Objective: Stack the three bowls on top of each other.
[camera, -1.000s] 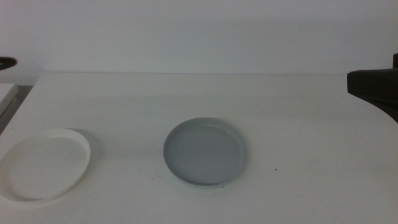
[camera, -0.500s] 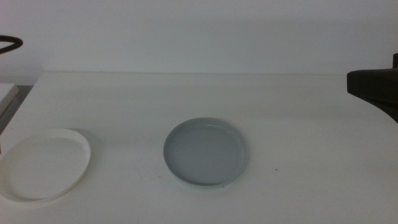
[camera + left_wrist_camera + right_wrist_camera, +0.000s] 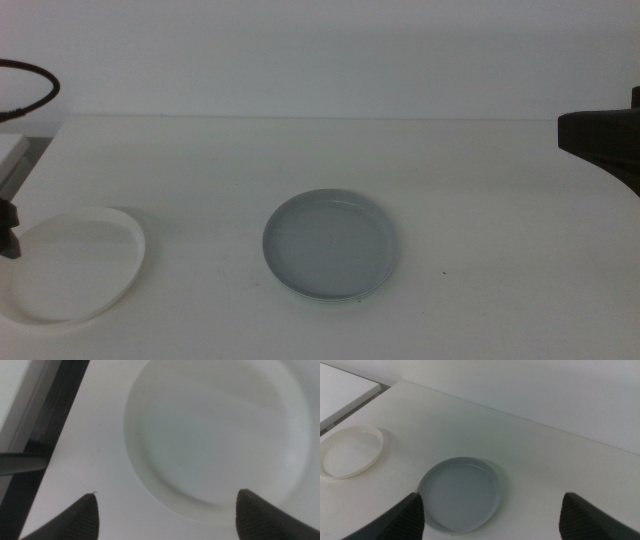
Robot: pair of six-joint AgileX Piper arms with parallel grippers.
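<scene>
With jaws spread wide and empty, left gripper [image 3: 165, 510] hovers over white bowl [image 3: 217, 435], apparently positioning to grab its rim; right gripper [image 3: 490, 510] waits open off to the right of grey bowl [image 3: 460, 494].

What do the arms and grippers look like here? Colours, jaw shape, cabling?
Both grippers have two dark, near-black jaws tapering to blunt rounded tips with a finely textured surface: left gripper, right gripper. In the middle view the right arm is a blocky black housing. A thin dark cable loops at the left. No markings legible.
</scene>
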